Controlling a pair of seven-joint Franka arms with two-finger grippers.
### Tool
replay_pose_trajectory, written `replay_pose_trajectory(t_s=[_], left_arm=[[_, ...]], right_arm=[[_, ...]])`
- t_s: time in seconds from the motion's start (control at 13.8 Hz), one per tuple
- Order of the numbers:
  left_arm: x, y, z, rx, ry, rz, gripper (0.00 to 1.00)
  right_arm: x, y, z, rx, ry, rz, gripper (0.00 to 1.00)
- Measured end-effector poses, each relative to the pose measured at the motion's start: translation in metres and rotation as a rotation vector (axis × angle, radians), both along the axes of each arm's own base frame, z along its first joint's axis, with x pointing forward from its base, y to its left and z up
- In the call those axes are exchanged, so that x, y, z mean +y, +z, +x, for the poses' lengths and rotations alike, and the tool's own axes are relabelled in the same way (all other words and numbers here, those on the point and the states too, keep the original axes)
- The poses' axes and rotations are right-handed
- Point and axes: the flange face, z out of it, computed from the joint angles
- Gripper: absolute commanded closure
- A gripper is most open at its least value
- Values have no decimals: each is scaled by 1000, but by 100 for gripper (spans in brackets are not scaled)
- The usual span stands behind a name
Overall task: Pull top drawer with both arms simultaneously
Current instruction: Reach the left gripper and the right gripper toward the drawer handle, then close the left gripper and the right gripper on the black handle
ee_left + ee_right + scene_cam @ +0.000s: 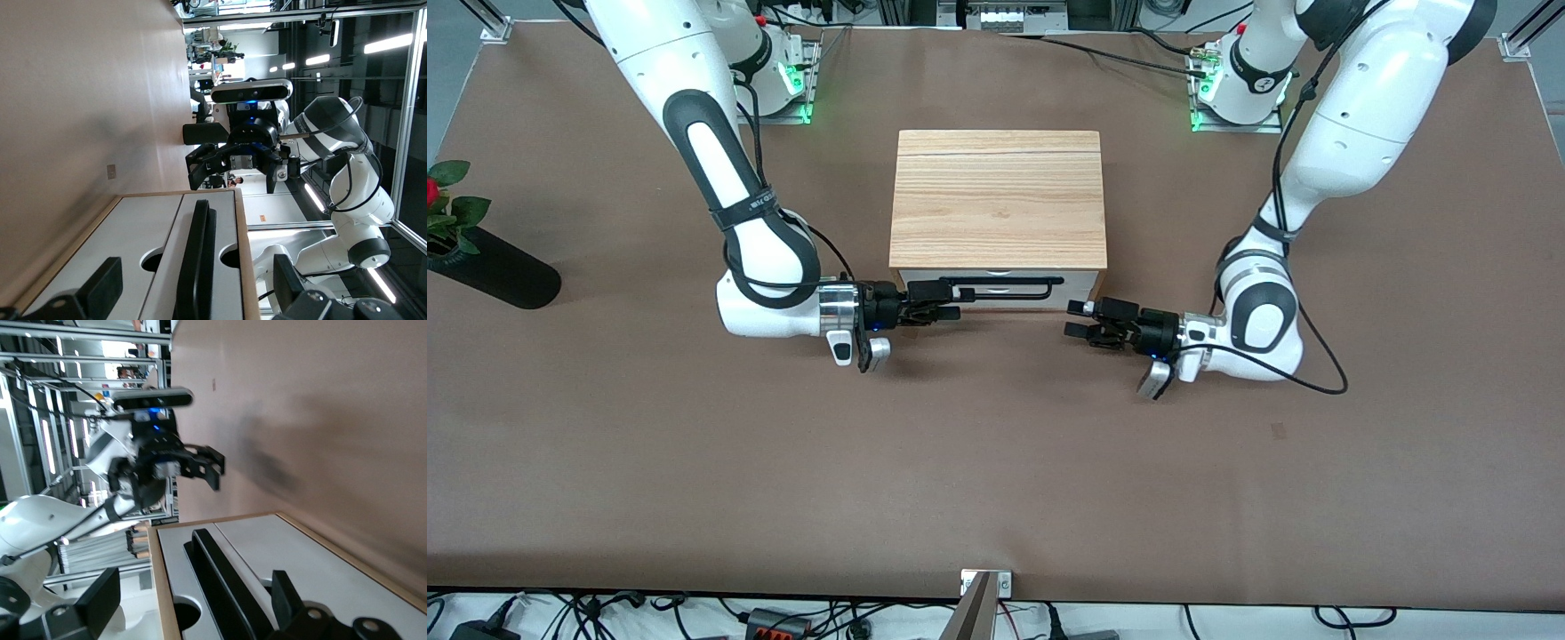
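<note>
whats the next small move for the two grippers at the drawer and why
Probably bring the left gripper in to the black bar handle: its open jaws are short of that end, while the right gripper is open around the other end of the top drawer.

Top drawer [1082, 284] shut; white front, black bar handle [1005, 283].

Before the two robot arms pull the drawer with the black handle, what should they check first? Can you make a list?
1. Top drawer shut: ok.
2. Right gripper at the black handle, jaws open around its end: ok.
3. Left gripper at the handle: not ok, it sits just in front of the cabinet, clear of the bar.
4. Left jaws open: ok.
5. Both arms ready to pull together: not ok.
6. Table in front of the drawer free: ok.
</note>
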Motion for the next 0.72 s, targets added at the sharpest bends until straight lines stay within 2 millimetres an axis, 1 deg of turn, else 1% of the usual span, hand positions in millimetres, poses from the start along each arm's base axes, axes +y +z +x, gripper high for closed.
replay_pose_trajectory(t_s=[0.07,0.14,0.36,0.43,0.51,0.58,0.72], left_arm=[[-4,-6,-6,-1,-1,-6,4],[-7,-8,-9,2,-3,-9,6],[-14,-11,-17,17,-14,-19,20],[-17,-11,-19,21,-17,-23,27],[-18,-12,-21,25,-17,-27,33],[-20,-13,-23,33,-13,-32,34],[-21,-15,-26,42,-10,-38,44]], right_arm=[[-1,-5,-3,3,-16,17,6],[-2,-12,-8,8,-30,32,11],[-1,-27,-23,39,-29,88,36],[-1,-29,-26,44,-24,99,44],[-3,-32,-27,43,-23,98,49],[-4,-36,-28,40,-21,98,54],[-5,-42,-30,31,-10,108,63]])
